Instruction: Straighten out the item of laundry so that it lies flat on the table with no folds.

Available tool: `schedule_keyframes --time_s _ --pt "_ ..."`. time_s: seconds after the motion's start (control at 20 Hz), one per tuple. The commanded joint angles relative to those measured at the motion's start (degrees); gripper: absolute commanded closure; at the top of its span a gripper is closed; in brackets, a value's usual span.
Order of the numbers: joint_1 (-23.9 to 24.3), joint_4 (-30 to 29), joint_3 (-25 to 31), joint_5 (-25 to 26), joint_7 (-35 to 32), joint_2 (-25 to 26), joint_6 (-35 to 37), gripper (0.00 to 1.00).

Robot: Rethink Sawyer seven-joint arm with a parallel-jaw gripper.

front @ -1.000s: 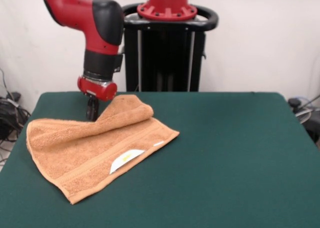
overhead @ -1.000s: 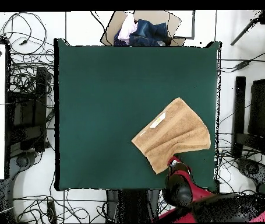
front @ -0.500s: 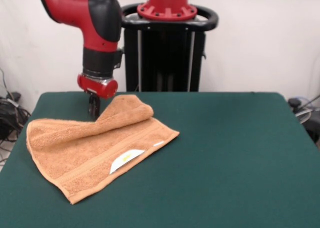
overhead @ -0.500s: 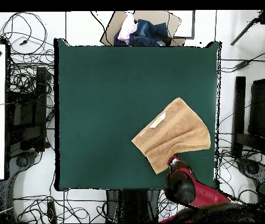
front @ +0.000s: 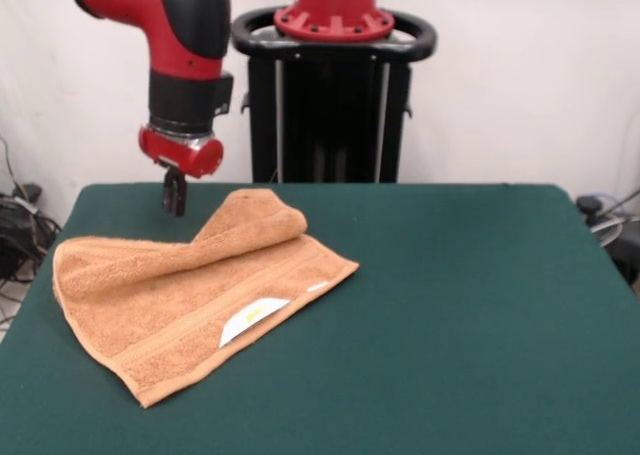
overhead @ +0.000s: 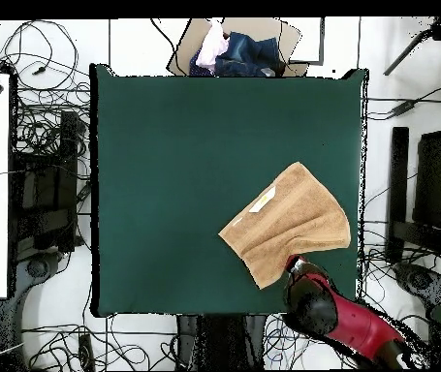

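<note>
The orange-tan towel [front: 190, 290] lies on the green counter [front: 460, 315] at the lower left of the front view, one corner folded over, white tag [front: 250, 320] showing at its edge. The hand [front: 174, 197] hangs above the counter at upper left, beside the fold, apart from the cloth; I cannot tell whether it is open or closed

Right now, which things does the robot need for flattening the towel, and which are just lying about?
Needed: towel, still folded over; green table; gripper.

Just lying about: heap of clothes beyond the table's edge; cables on the floor.
</note>
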State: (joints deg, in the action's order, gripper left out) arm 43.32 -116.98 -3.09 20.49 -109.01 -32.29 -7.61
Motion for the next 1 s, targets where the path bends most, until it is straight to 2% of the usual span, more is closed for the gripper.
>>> schedule_keyframes --time_s 0.05,0.4,0.7,1.0 --pt "-1.34 -0.22 6.82 -4.97 -8.92 -3.51 7.54 1.0" --pt "-4.41 0.53 7.06 -8.21 -9.52 -4.21 9.42 1.0" --pt "-7.98 -0.15 6.84 -10.24 -10.8 -2.84 7.11 1.0" --pt "-11.1 2.52 6.92 -12.56 -11.07 0.44 5.45 1.0"
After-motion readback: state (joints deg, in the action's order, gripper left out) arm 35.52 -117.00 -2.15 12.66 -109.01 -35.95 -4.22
